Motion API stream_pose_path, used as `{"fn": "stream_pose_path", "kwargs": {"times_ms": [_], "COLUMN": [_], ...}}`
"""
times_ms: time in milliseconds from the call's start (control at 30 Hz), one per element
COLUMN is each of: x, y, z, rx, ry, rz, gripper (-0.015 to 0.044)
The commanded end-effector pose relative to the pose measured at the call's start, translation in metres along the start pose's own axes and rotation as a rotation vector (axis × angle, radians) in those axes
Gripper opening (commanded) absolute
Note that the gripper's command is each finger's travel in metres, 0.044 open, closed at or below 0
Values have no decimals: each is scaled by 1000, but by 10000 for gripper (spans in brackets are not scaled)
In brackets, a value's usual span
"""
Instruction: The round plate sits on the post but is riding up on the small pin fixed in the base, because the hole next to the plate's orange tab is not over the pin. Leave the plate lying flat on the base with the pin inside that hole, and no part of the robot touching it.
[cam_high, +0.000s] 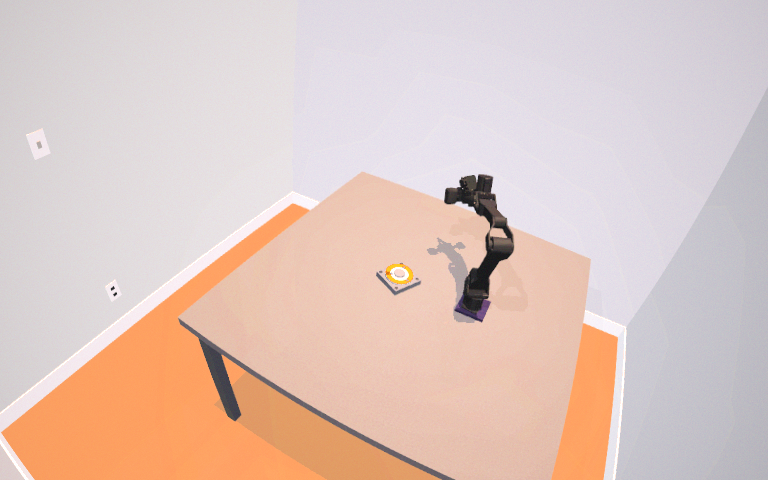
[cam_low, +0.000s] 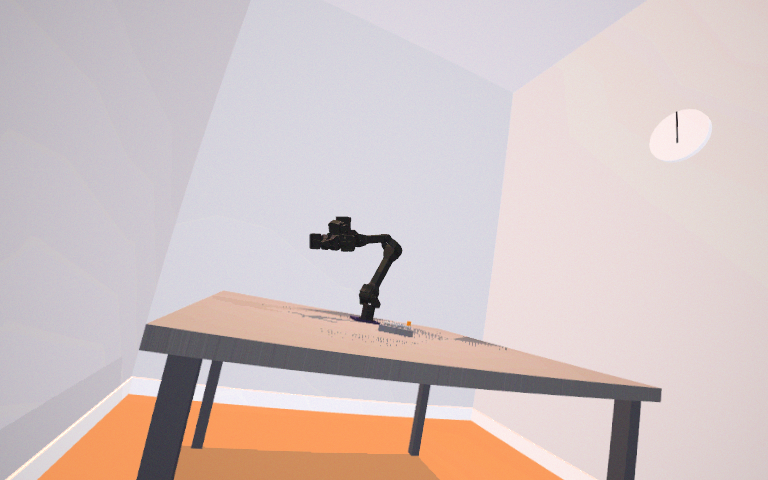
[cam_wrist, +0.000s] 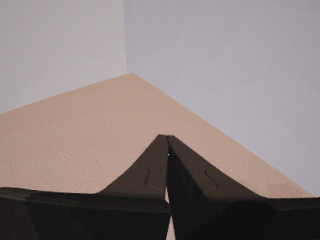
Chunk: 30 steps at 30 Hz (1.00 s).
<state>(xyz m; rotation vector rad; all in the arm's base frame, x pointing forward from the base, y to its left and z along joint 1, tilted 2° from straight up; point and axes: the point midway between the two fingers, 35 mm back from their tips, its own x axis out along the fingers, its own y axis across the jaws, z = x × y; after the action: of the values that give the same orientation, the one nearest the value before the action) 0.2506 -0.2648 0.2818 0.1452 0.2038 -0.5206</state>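
The round plate (cam_high: 410, 273), yellow-orange with a white ring inside, sits around the pale post (cam_high: 399, 272) on the square grey base (cam_high: 395, 288) (cam_low: 395, 329). A small red-orange mark shows at the plate's left in the top view; the exterior view shows a small orange block (cam_low: 408, 323) above the base's right end. The pin, the hole and the plate's tilt are too small to make out. My gripper (cam_wrist: 164, 142) is shut and empty, its fingertips together. It is high above the table, well away from the plate and not touching it.
The black arm (cam_high: 499, 245) (cam_low: 385, 260) stands on a purple mount (cam_high: 481, 314) beside the base, on the brown table (cam_high: 339, 339) (cam_low: 509, 362). The wrist view shows a table corner and walls beyond the fingers. The arm's shadow falls between it and the grey base.
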Motion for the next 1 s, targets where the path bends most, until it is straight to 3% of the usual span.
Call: {"fn": "stream_pose_path", "kwargs": {"times_ms": [0,433,567,967], "x": [21,33,11,-72], "y": [48,191,244,325], "z": [-16,-96,-132,-196], "rx": [4,-72,-150,-508], "ry": [116,587,805,1205], "rz": [110,338,390,402], "gripper": [0,0,0,0]}}
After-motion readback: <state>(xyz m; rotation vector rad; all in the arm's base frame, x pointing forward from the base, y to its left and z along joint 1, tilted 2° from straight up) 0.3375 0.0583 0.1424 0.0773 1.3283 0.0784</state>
